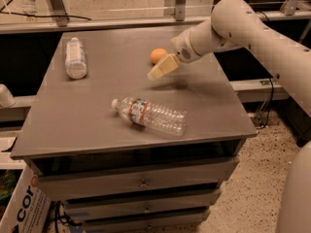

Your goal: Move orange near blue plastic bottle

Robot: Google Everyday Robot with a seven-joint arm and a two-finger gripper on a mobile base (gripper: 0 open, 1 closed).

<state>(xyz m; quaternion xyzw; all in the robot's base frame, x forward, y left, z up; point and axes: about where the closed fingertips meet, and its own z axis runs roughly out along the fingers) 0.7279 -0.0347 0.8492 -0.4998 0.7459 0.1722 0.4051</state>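
The orange [157,55] sits on the grey table top [97,106] towards the far right. The blue plastic bottle [75,58] lies on its side at the far left of the table, pale whitish-blue with a wide pale label. My gripper [156,72] hangs just in front of and slightly below the orange, its pale fingers pointing down-left, a little above the surface. It holds nothing that I can see.
A longer clear ribbed bottle [150,116] with a red-and-blue label lies on its side near the table's front middle. Drawers [141,183] sit under the top. A cardboard box [22,210] stands on the floor at the lower left. A rail runs behind the table.
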